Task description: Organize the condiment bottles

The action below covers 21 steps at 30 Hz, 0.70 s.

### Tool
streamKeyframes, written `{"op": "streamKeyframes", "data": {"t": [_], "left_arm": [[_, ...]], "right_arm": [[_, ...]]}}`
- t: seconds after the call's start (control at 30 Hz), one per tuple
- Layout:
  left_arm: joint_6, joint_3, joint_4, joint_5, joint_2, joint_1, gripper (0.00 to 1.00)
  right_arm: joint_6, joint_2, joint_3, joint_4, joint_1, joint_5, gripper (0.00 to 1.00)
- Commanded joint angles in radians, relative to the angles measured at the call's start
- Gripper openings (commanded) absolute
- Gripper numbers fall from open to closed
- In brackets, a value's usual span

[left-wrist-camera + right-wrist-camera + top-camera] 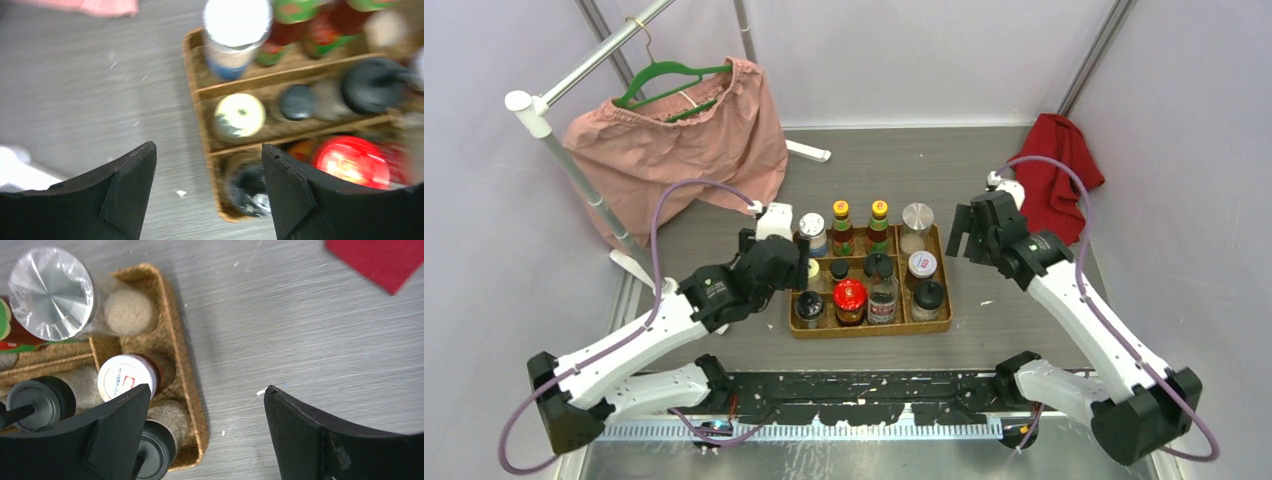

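Observation:
The condiment bottles stand in a tan woven divided tray (870,332). The back row holds a silver-lidded shaker (811,231), two yellow-capped sauce bottles (841,226) and a clear silver-lidded shaker (917,223). A red-lidded jar (850,296), a white-lidded jar (922,265) and black-capped bottles (881,270) stand in front. My left gripper (798,268) is open and empty over the tray's left edge (199,107), with a black-capped bottle (247,187) by its right finger. My right gripper (964,234) is open and empty over the tray's right edge (178,355), beside the white-lidded jar (125,377).
A pink cloth (674,140) hangs on a green hanger from a white rack (574,170) at the back left. A red cloth (1056,170) lies at the back right. Pale lavender walls close in both sides.

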<state>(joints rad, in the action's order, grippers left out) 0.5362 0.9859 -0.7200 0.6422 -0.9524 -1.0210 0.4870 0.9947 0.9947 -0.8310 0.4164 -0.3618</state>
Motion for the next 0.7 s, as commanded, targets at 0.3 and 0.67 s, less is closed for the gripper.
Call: {"op": "streamKeyframes", "data": {"t": [0.3,0.67], "left_arm": [[0.128,-0.258,0.202,-0.193,-0.112,0.368,0.67],[0.087,-0.231,0.334,-0.185,-0.271,0.432,0.68]], "right_arm": [[-0.018,0.221,-0.081,0.223,-0.008,0.214,0.8],[-0.014,0.3,-0.086,0.325,-0.078,0.228,0.79]]}}
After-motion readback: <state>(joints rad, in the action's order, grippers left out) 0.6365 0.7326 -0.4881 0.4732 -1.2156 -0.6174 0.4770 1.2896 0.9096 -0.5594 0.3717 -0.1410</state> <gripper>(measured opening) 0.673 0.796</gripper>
